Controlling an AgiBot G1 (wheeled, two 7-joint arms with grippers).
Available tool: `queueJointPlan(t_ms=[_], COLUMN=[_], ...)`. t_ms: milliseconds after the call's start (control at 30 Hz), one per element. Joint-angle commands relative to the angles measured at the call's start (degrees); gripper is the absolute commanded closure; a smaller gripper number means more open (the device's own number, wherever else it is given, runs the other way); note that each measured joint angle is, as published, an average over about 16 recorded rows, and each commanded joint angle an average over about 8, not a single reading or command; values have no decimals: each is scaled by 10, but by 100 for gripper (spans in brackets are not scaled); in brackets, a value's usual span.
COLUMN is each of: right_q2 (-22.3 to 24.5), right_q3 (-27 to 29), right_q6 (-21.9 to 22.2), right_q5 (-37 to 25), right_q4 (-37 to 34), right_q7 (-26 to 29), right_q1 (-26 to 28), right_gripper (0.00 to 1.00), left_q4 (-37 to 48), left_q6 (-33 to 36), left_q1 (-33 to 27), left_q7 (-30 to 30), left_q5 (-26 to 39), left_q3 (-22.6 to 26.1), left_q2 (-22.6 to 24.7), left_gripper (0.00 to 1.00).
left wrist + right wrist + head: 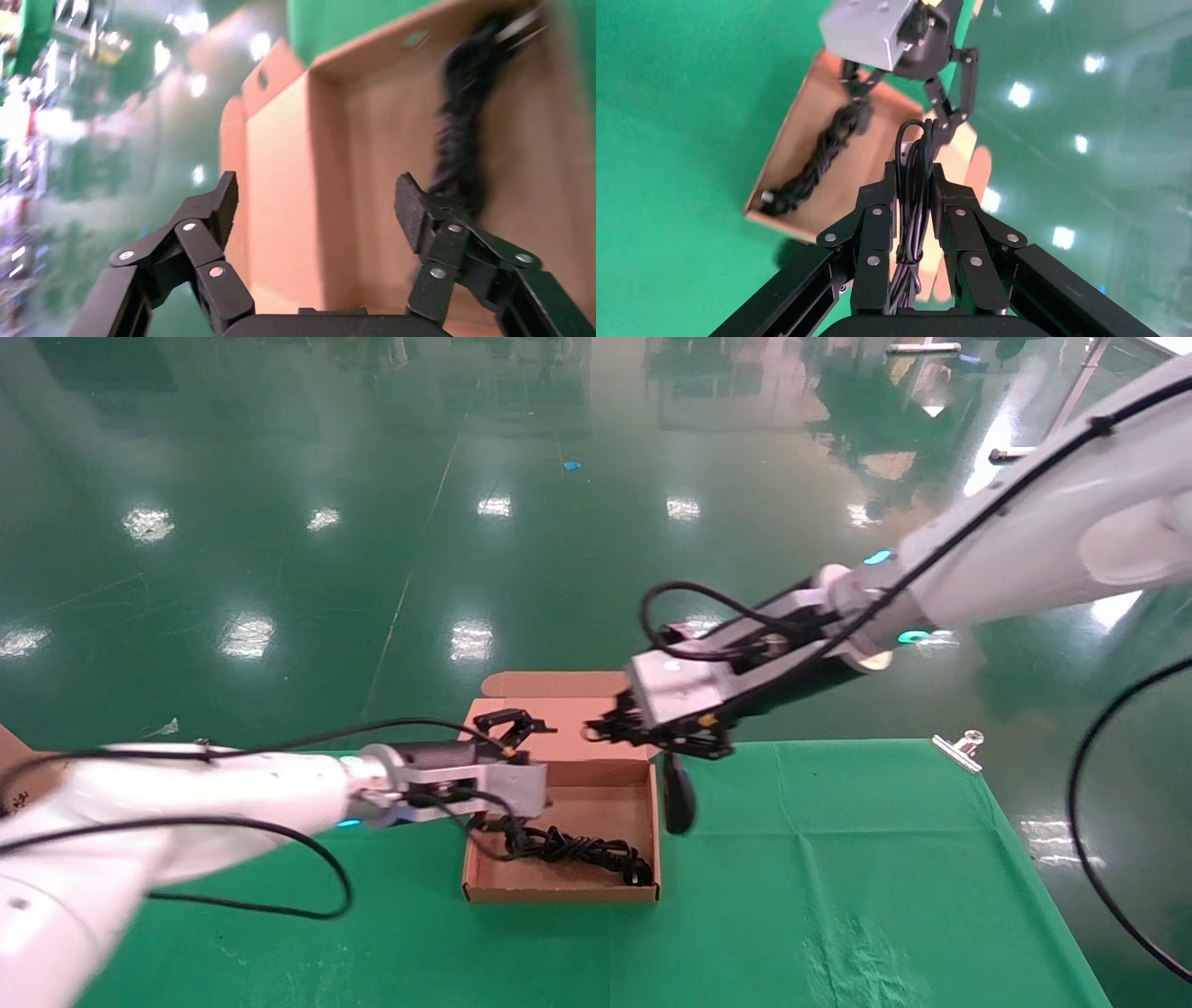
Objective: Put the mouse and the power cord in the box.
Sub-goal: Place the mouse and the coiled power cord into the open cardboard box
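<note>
The brown box point(559, 894) lies open on the green cloth, its lid flap standing at the back. The power cord point(577, 848) lies coiled inside it, also seen as a dark bundle point(460, 133) in the left wrist view. My left gripper point(517, 721) hovers open and holds nothing over the box's back left corner point(281, 175). My right gripper point(605, 728) is above the box's back right corner, shut on the mouse's thin bundled cable point(912, 203). The black mouse point(679, 795) dangles from it just outside the box's right wall.
A metal clip point(959, 747) sits at the table's far right edge. The green cloth point(838, 877) stretches right of and in front of the box. A cardboard piece point(11, 756) shows at the far left. Beyond the table is glossy green floor.
</note>
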Motion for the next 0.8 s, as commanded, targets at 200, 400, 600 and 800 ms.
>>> queueJointPlan(t_ms=[200,400,600,800], right_q2=[-7,-9,-9,-8], right_q3=[-34,-87,-152,-212], right_q6=[74,226,317,352], right_q5=[8,23,47,64], right_q4=[104,194,245,261], right_q7=[49,83,118,145], right_q1=[-40,-87,-118,-131], right_gripper=[100,100,100,100], left_q4=[35,59,79,96], left_q6=[152,231,253,234], left_q1=[-26,-28,-25,-17], left_q7=[8,25,43,57], left_q5=[-43,-68,-77,-80], left_q3=[-22,-39,-45,-47], left_q2=[-74,-137,-169,-174], left_gripper=[0,0,0,0])
